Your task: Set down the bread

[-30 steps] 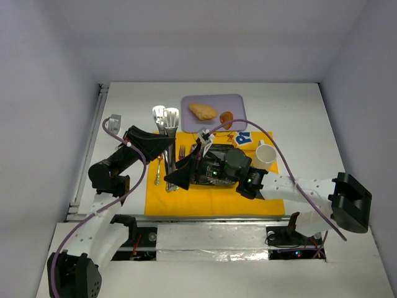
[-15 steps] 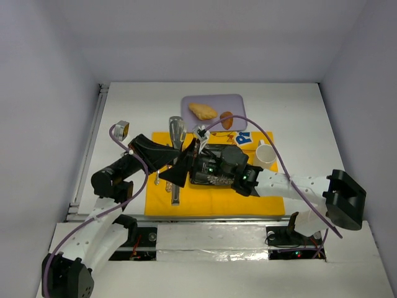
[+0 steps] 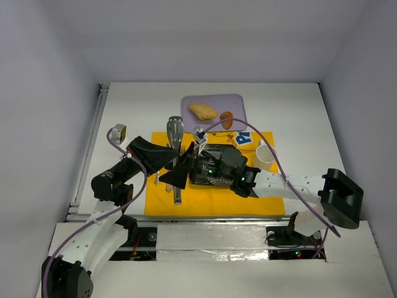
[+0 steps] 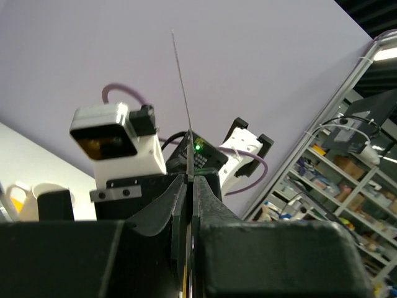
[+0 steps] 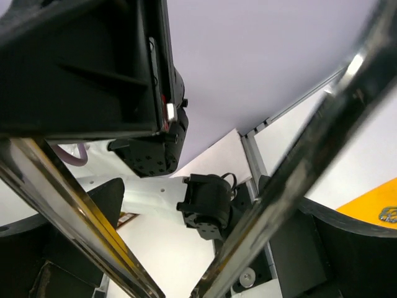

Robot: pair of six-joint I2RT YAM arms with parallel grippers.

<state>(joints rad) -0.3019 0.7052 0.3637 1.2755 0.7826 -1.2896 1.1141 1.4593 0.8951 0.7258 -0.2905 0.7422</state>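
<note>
Golden oval bread [image 3: 203,111] is seen on a rounded lavender tray [image 3: 237,103] on the white worktop [image 3: 291,105]. Thin steel tongs [image 3: 175,128] are pinched by the closed left end effector [image 4: 189,186]; the right end effector [image 3: 184,167] is spread wide.

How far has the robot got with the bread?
Nothing is placed yet: the bread lies on the purple tray. In hand: the left gripper is shut on the metal tongs, and the right gripper is open around the tong arms. Left to do: grab the bread and place it.
</note>
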